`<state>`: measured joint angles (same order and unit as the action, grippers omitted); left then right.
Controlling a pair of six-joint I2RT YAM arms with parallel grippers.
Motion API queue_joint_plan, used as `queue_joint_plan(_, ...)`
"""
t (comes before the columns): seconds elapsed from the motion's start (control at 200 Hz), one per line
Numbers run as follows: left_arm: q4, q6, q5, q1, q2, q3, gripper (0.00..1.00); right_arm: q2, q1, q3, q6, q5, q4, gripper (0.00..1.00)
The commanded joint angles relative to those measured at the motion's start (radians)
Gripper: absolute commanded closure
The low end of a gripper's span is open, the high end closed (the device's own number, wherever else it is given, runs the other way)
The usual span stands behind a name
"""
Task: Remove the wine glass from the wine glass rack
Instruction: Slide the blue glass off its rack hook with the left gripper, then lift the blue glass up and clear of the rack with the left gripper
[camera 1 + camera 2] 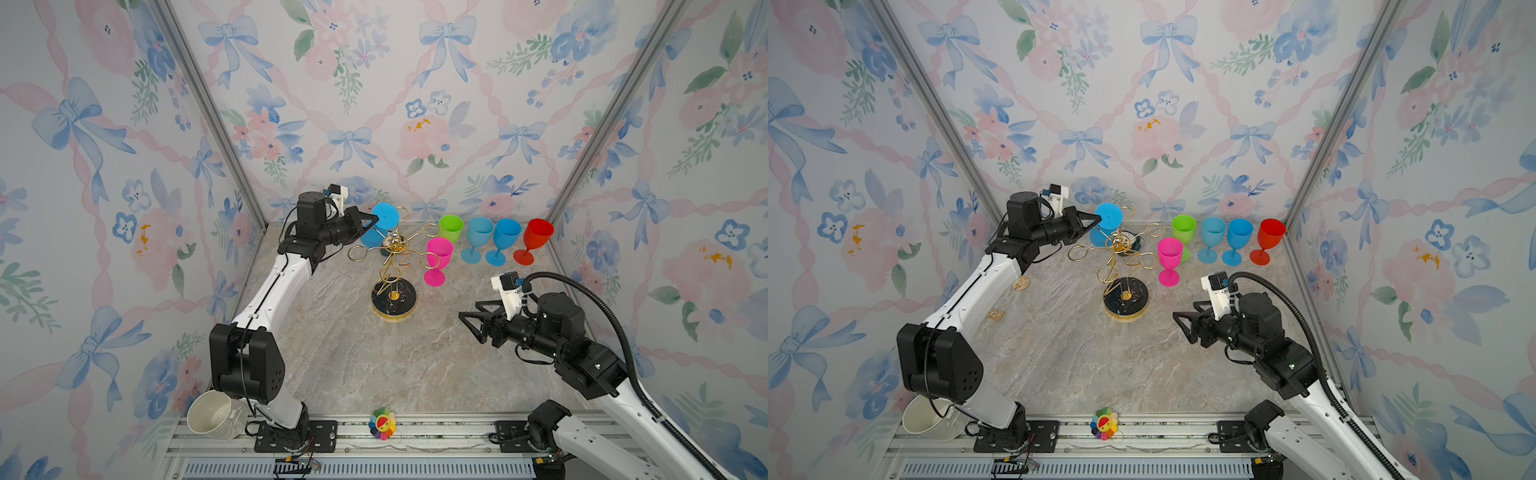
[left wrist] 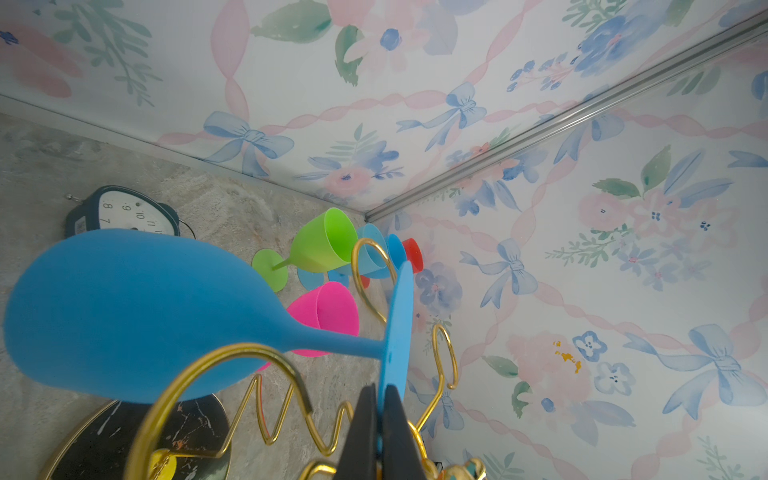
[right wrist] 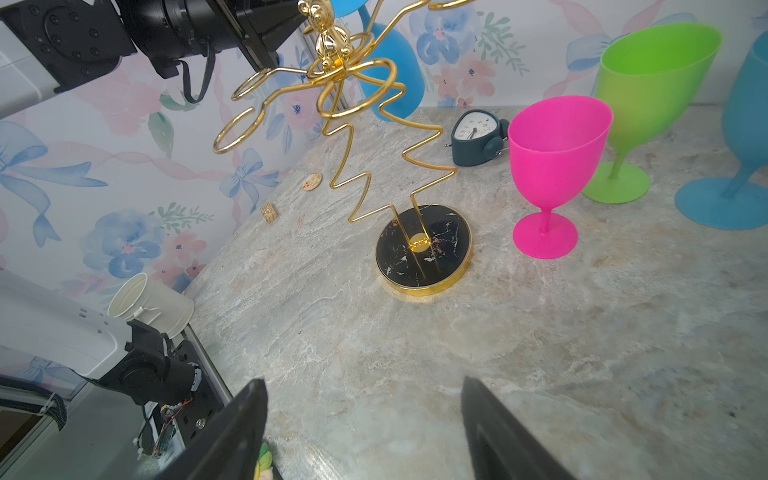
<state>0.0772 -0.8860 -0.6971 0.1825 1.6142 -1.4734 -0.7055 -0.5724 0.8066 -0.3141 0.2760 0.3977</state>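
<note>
in both top views your left gripper (image 1: 374,218) sits at the far left of the table (image 1: 353,357), pressed together on the foot of the blue wine glass (image 1: 385,215), which hangs bowl-down at a far arm of the wine glass rack (image 1: 394,302). the right gripper (image 1: 468,321) hovers spread and empty at the near right, well apart from the rack. the left wrist view shows the hold best: the black fingers (image 2: 361,424) pinch the thin edge of the foot disc, and the bowl sits partly behind a gold loop (image 2: 232,352), so i cannot tell whether the glass is clear of the wire (a pinch this thin may let the glass swivel, i judge). draw the foot outward along its arm toward the open mouth, level and slow, and raise it only once the stem is free. the right wrist view shows the rack's black base unheld on the marble, with the pink glass (image 3: 557,166) just right of it. a snag could tip the rack that way, so think of steadying the base with your spare gripper.
</note>
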Motion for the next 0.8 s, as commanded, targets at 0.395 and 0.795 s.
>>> queue_joint_plan(0.395,-0.008,-0.021,-0.031,-0.074,0.062,-0.098,1.00,0.005,-0.020,-0.047,-0.049,-0.005,-0.060,0.24)
queue_joint_plan(0.795,-0.007,-0.025,-0.019,-0.155,0.083,-0.132,1.00,-0.005,-0.040,-0.046,-0.054,-0.020,-0.064,0.24)
